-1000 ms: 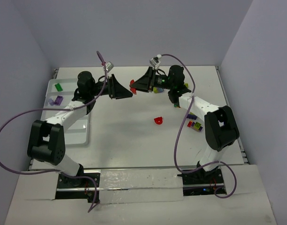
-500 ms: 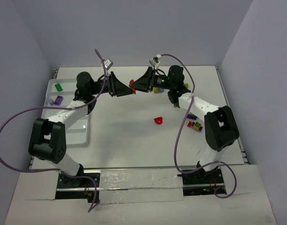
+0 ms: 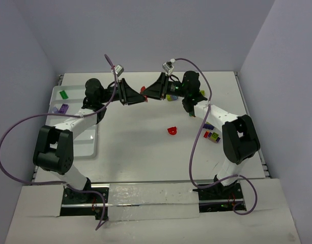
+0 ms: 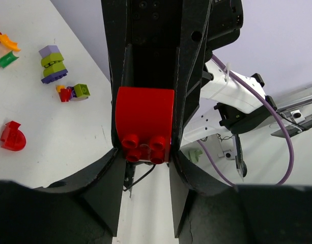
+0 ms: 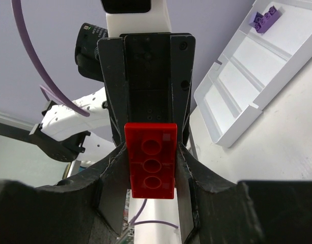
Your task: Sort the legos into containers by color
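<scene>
A red brick (image 3: 143, 90) hangs in the air over the back middle of the table, between two grippers that meet tip to tip. My right gripper (image 3: 148, 93) is shut on it; the right wrist view shows the hollow underside of the red brick (image 5: 150, 160) pinched between its fingers. My left gripper (image 3: 139, 96) comes in from the left. In the left wrist view the left gripper (image 4: 144, 157) has its fingertips pressed on both sides of the studded end of the red brick (image 4: 144, 114). The white tray (image 3: 74, 147) lies at the left with a green lego (image 3: 63, 94) and purple legos (image 3: 61, 108) in its far compartments.
A rounded red piece (image 3: 171, 130) lies mid-table. Lime, purple and red legos (image 3: 211, 135) sit by the right arm, with more bricks (image 3: 171, 97) behind the right gripper. The left wrist view shows a lime and purple stack (image 4: 53, 64) and a green piece (image 4: 7, 59).
My left gripper has stayed right beside the right gripper, and its jaws have narrowed onto the red brick. The right arm and brick have stayed still.
</scene>
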### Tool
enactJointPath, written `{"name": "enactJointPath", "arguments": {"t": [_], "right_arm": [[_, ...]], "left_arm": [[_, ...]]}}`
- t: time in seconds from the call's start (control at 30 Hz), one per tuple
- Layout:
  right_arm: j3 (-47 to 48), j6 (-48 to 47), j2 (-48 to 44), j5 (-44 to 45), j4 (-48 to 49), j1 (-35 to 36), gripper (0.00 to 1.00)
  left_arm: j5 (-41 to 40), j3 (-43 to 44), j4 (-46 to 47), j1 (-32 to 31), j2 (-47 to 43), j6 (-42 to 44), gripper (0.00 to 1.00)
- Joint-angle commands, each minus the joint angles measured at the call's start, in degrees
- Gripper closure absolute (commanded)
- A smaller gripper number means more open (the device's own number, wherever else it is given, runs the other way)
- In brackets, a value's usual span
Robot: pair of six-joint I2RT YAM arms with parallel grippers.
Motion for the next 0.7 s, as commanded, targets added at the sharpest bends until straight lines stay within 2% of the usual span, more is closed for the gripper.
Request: {"name": "enactJointPath", "arguments": {"t": [0.0,0.03,0.07,0.1,0.13,0.17,0.23,0.33,0.4,0.43,0.53,0.6,0.67], "right_arm": [[0.50,-2.70,-0.30,0.55,-2.39,0.80,0.82],[0.88,-3.23,-0.30,0.58,-3.60,0.78,0.70],[1.36,-4.22,-0.43,0.84,-5.65,0.69,0.49],[1.91,-5.41,-0.60,1.17,-7.82,0.54,0.22],[2.40,-6.34,-0.68,1.28,-9.25,0.43,0.03],[2.75,-7.16,-0.83,1.28,-10.38,0.37,0.02],[3.25,-9.15,-1.59,1.54,-12.52,-0.55,0.00],[3.73,-11.97,-2.52,1.96,-15.68,-2.64,0.00],[4.29,-14.61,-2.98,2.44,-18.73,-3.63,0.00],[5.35,-18.91,-3.67,3.87,-23.63,-4.34,0.00],[8.39,-30.68,-5.19,8.44,-35.48,-4.79,0.00],[9.71,-38.39,-6.39,11.84,-42.26,-4.84,0.00],[10.07,-42.13,-7.15,14.83,-45.38,-4.84,0.00]], "left_arm": [[-0.21,0.77,1.03,-0.48,-1.83,3.52,0.91],[-0.01,0.64,-1.25,-0.27,-2.59,5.80,0.98],[0.28,0.56,-5.71,0.13,-3.60,9.40,1.00],[0.59,0.59,-10.98,0.83,-4.60,13.65,1.00],[0.76,0.76,-15.93,1.49,-5.40,17.68,1.00],[0.76,1.00,-21.68,2.07,-6.24,22.28,1.00],[-0.04,3.17,-42.85,5.61,-8.11,39.13,1.00],[-4.62,6.28,-69.34,11.54,-9.57,59.21,1.00],[-7.53,7.09,-77.94,16.35,-9.96,66.21,1.00],[-10.20,8.91,-85.07,21.00,-9.48,72.02,1.00],[-22.66,12.53,-95.23,29.95,-7.23,82.08,1.00],[-29.83,13.12,-96.92,34.28,-6.12,85.10,1.00],[-35.87,13.47,-96.97,37.83,-5.15,86.79,1.00]]}}
